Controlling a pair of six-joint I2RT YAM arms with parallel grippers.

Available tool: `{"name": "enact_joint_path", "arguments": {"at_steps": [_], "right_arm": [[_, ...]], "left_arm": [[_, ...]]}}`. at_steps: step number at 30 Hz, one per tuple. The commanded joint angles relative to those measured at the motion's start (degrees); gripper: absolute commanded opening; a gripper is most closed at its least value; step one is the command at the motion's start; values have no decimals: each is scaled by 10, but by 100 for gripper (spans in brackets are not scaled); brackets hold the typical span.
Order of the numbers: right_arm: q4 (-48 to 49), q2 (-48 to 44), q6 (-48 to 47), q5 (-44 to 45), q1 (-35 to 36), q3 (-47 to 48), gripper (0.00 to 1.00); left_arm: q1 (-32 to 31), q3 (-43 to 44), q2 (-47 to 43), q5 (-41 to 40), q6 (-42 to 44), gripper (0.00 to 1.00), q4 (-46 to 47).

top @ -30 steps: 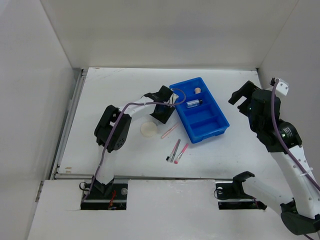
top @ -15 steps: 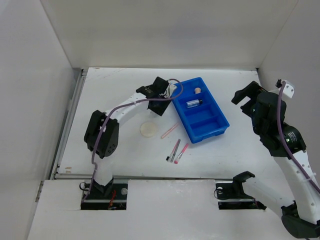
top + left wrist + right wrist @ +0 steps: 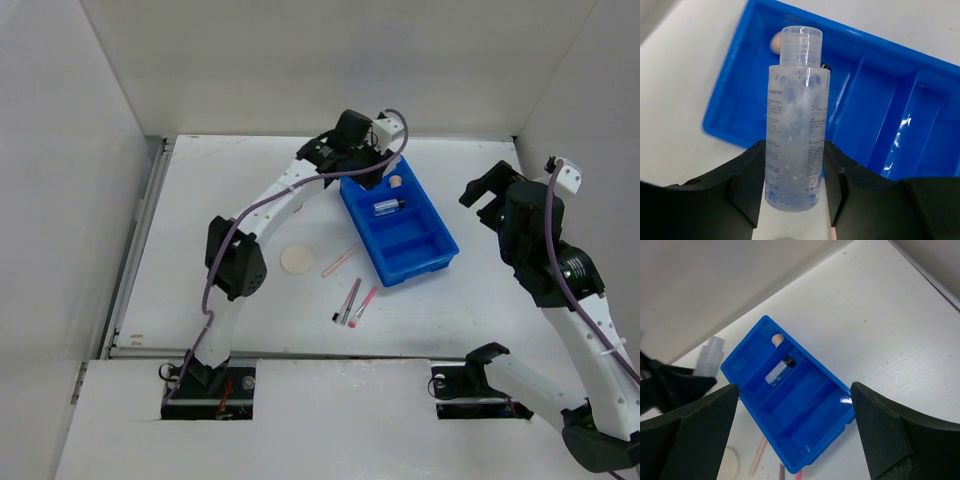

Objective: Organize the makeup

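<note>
My left gripper [image 3: 362, 168] is shut on a clear bottle [image 3: 796, 125] with a clear cap and holds it above the far left corner of the blue tray [image 3: 440, 262]. The bottle also shows in the right wrist view [image 3: 707, 354]. A clear black-capped tube [image 3: 387, 207] lies in the tray's second compartment, and a small peach piece [image 3: 396, 181] in the far one. The cream puff [image 3: 297, 259], a pink pencil [image 3: 339, 262] and two more pencils [image 3: 348, 302] lie on the table left of the tray. My right gripper [image 3: 490, 195] is open and empty, raised to the right of the tray. No black compact is in view.
The tray's two near compartments [image 3: 815, 415] hold nothing. White walls close the table at the back and both sides. A metal rail [image 3: 140, 240] runs along the left edge.
My left arm has swung from beside the puff up and right to the tray's far left corner, carrying the bottle. The right arm has barely shifted.
</note>
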Motion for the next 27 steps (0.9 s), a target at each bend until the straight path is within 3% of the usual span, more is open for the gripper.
{"name": "enact_joint_path", "arguments": {"at_steps": [1, 12, 15, 18, 21, 24, 27], "right_arm": [[31, -4, -4, 10, -3, -6, 100], [36, 27, -21, -8, -3, -1, 100], [36, 27, -26, -8, -3, 4, 100], [36, 27, -26, -8, -3, 4, 100], [36, 33, -26, -8, -3, 4, 100], [36, 44, -26, -14, -3, 4, 100], [36, 45, -26, -14, -3, 10, 100]], "left_arm": [[-16, 53, 52, 47, 8, 19, 14], [-21, 85, 138, 84, -25, 27, 83], [-21, 100, 144, 78, -30, 56, 89], [-21, 107, 144, 85, -36, 75, 89], [-21, 113, 137, 90, -36, 84, 78], [-21, 121, 119, 97, -47, 82, 61], [-16, 121, 76, 82, -60, 67, 42]]}}
